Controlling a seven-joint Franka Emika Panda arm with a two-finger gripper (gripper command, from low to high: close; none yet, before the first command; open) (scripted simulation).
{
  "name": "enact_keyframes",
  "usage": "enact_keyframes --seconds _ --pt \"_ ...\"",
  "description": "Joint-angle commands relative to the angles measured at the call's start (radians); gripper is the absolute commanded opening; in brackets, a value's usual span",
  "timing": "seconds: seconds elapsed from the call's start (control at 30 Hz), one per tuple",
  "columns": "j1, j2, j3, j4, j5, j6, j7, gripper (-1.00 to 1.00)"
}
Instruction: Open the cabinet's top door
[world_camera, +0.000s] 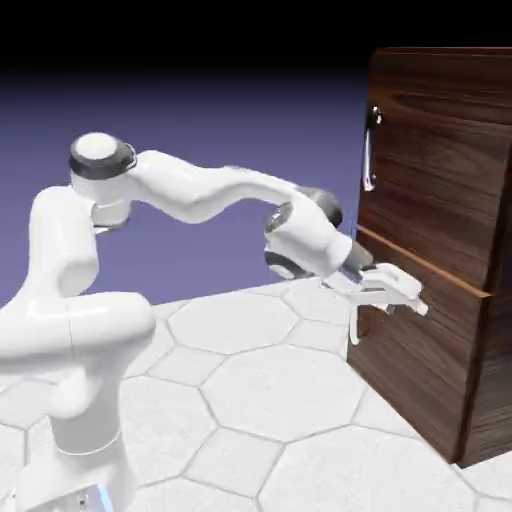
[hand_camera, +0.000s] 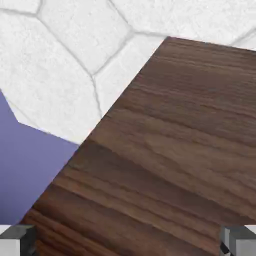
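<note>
Standing tall, dark walnut-grain cabinet, slim silver handle on top door; end effector spread, empty.

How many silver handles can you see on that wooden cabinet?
2. One handle sits high on the upper panel's left edge; a second hangs lower on the cabinet, partly hidden behind the gripper.

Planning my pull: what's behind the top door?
Unknown: the top door is shut, hiding the cabinet interior. Only its handle shows; the open tool hangs lower.
</note>
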Motion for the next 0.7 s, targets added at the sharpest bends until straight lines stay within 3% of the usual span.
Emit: enact_keyframes --seconds 0.0,0.23,0.43,0.47,0.67 --pt "0.034 0.036 -0.036 0.009 0.043 -0.007 0.037 0.0" --pt "0.241 0.259 -0.259 0.067 0.309 -0.051 0.266 0.0" --pt "0.089 0.242 -0.21 0.209 0.353 -0.057 0.27 0.0" --pt "0.089 0.242 -0.21 0.209 0.353 -0.057 0.27 -1.0" --pt "0.203 0.247 -0.295 0.028 0.407 -0.257 0.149 -1.0"
